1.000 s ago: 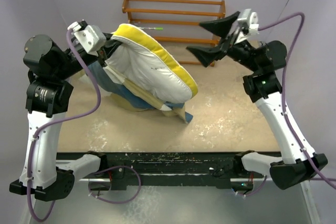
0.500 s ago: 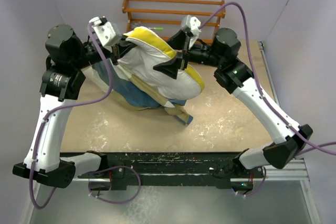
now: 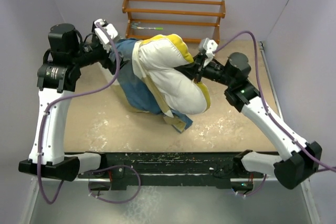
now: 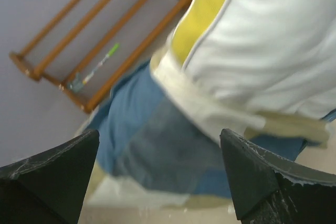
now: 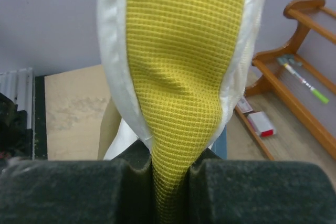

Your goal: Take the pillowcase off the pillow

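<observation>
One plump pillow (image 3: pixel 176 80) mid-worktop (image 3: pixel 236 124), half out of blue-tan pillowcase (image 3: pixel 134 85).
Pinched at 3 o'clock by clenched right jaws on yellow trim (image 5: pixel 181 77); released left jaws, spread wide, facing pillowcase at 10 o'clock.

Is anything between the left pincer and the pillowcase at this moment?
Nothing visible. The left pincer is open and faces the pillowcase directly, with only open space between them. The pillow lies off to one side, its yellow edge clamped by the right pincer.
</observation>
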`<act>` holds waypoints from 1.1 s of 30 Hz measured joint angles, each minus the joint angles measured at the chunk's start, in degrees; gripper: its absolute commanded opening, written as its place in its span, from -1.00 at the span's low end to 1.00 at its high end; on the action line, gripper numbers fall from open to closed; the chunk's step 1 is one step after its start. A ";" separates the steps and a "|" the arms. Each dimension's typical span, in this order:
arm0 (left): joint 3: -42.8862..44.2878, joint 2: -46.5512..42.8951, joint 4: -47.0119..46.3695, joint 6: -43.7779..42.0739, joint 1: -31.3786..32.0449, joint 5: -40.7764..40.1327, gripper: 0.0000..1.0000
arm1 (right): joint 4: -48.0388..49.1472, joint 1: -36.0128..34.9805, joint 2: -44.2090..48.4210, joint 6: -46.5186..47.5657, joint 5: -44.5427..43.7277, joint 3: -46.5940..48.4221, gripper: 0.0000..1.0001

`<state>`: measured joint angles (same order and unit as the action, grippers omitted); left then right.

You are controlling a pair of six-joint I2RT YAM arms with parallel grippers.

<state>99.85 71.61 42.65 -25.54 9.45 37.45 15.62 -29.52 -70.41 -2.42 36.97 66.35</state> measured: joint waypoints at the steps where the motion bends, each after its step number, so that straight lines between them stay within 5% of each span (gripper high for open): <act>1: -0.20 0.57 1.70 -1.31 -1.86 0.11 0.99 | 0.46 0.59 1.64 0.59 0.17 -1.36 -1.00; 8: -1.40 5.40 11.63 -13.05 -12.02 7.37 0.99 | -1.49 1.33 2.99 7.39 6.38 -0.39 -1.00; 27: 3.50 13.57 21.55 -44.19 -12.81 14.38 0.98 | -21.51 -2.43 0.07 26.97 14.78 10.93 -1.00; 30: 1.84 13.22 24.20 -48.85 -11.37 13.49 0.44 | -22.40 -2.47 0.07 27.74 15.13 10.99 -1.00; 32: -1.27 12.22 24.46 -50.31 -10.23 12.94 -0.23 | -22.36 -2.47 0.09 27.80 15.04 10.99 -0.84; 33: -2.93 11.63 24.20 -50.73 -9.81 12.87 -0.81 | -21.46 -2.45 0.24 26.58 14.73 10.62 -0.50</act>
<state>96.92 83.24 66.85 -76.27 -0.36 50.33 -5.85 -31.97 -70.17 24.16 51.70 76.97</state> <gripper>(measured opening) 0.633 0.122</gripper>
